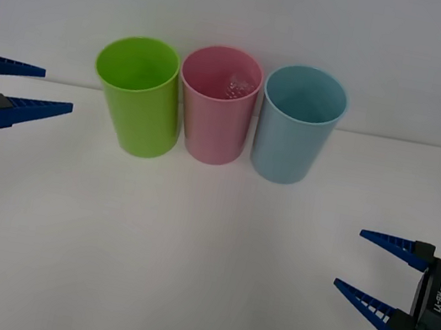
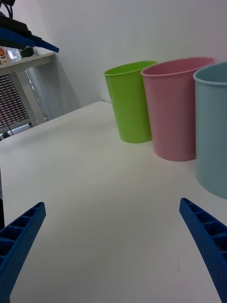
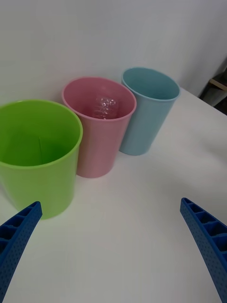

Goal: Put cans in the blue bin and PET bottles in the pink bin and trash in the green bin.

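PET bottle [image 3: 106, 108] lies inside the pink bin [image 1: 215, 117], between the green bin [image 1: 138, 99] and blue bin [image 1: 295, 140] — left gripper [image 1: 36, 87] and right gripper [image 1: 369, 268] both gape wide, holding nothing; a careless sweep inward could topple the close-packed bins

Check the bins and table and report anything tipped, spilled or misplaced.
Nothing stands out. The green bin, pink bin and blue bin stand upright in a row; a clear bottle lies inside the pink one.
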